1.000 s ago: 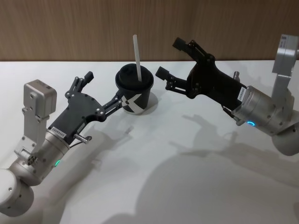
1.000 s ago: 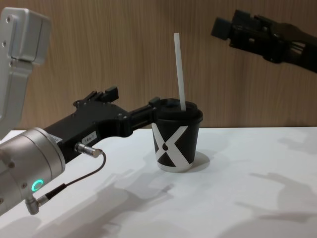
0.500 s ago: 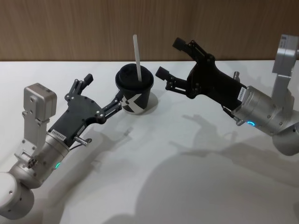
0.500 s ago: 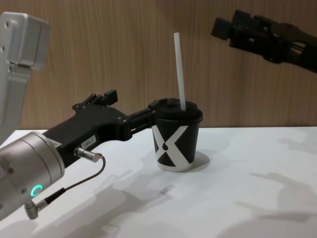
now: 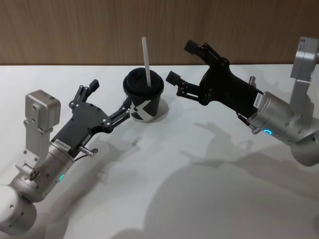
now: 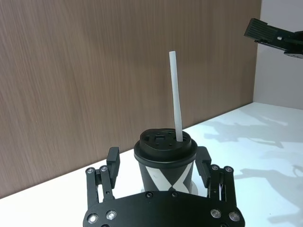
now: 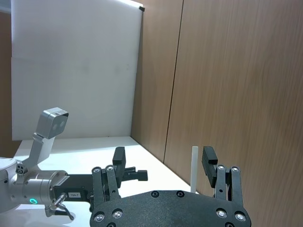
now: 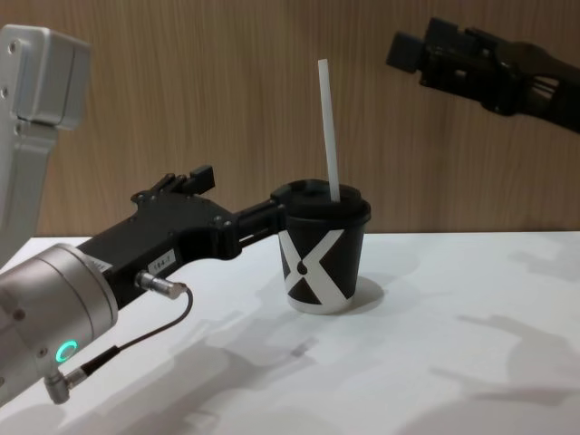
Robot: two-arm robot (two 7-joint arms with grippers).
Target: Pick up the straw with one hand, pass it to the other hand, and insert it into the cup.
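Head view shows the straw (image 5: 146, 59) standing upright through the lid of the cup (image 5: 144, 97) on the table (image 5: 199, 164), both the left hand (image 5: 110, 98) and right hand (image 5: 180, 63) spread and empty; light, crushable, it likely wants a gentle mid-shaft pinch.

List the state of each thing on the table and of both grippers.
straw: upright, inserted through the cup's lid
cup: upright on the table, lid on
left gripper: open, fingers short of the cup
right gripper: open, raised beside the straw, holding nothing
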